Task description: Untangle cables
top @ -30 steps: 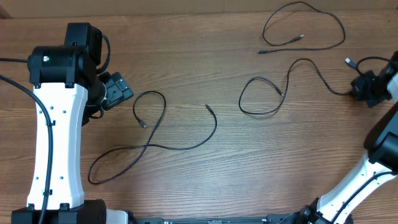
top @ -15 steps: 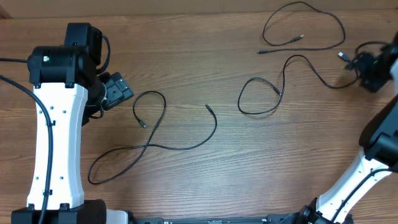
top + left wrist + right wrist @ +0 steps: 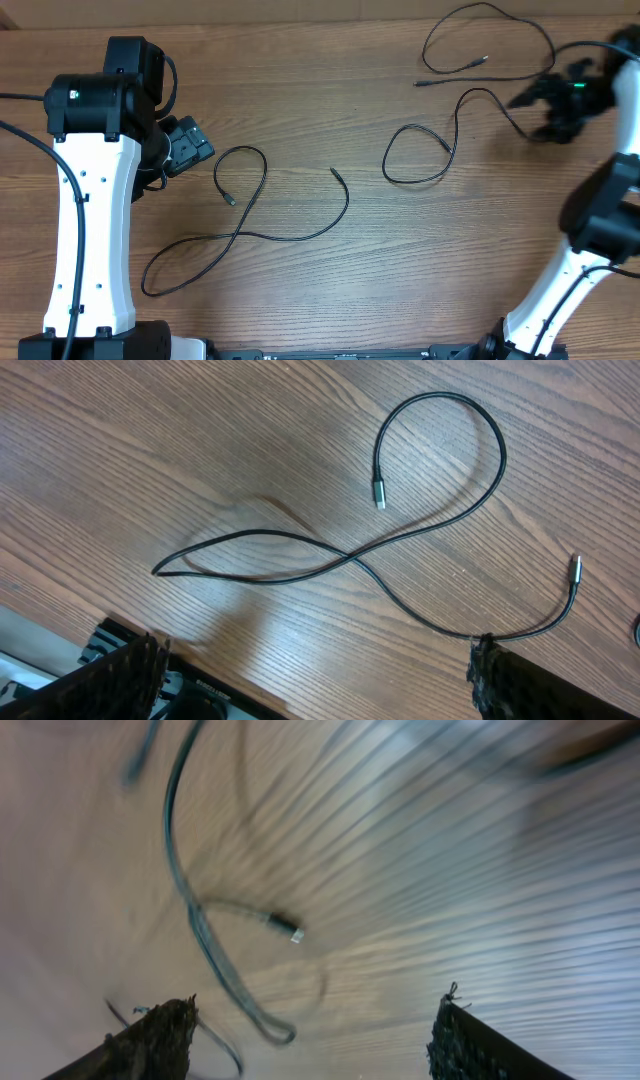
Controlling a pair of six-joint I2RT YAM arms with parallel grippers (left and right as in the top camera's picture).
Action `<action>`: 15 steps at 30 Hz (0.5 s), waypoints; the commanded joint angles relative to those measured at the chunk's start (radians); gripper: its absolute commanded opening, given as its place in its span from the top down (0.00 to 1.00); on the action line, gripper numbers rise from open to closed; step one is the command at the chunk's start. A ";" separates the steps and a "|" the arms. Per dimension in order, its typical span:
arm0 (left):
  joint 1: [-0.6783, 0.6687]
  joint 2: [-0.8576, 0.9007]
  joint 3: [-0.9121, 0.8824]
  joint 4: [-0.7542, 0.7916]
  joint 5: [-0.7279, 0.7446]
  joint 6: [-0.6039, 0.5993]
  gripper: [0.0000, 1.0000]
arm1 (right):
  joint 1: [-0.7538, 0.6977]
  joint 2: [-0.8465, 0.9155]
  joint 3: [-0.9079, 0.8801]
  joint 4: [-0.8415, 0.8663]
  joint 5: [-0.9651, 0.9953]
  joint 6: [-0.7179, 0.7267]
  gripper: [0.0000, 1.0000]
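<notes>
Three thin black cables lie apart on the wooden table. The left cable (image 3: 245, 235) runs in an S with a loop; the left wrist view shows this left cable (image 3: 350, 558) and its silvery plug (image 3: 379, 493). My left gripper (image 3: 188, 148) stands open beside its loop, nothing between the fingers (image 3: 110, 680). The middle cable (image 3: 415, 180) curls and runs right toward my right gripper (image 3: 537, 114), which is open above its right end. In the blurred right wrist view a cable (image 3: 200, 930) with a plug (image 3: 286, 928) lies under the open jaws. The top cable (image 3: 490, 8) loops at the far edge.
The left arm's white link (image 3: 90, 220) covers the table's left side. The right arm's white link (image 3: 560, 290) rises from the lower right corner. The table's front edge (image 3: 60, 635) shows in the left wrist view.
My right gripper has opened and let go of the middle cable's right end, then moved up and to the left. That cable's right part shifted upward. The left arm is still.
</notes>
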 commanded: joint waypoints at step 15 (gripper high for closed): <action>0.000 0.002 -0.005 0.001 0.002 0.005 0.00 | 0.449 -0.005 -0.012 -0.089 0.207 -0.056 0.30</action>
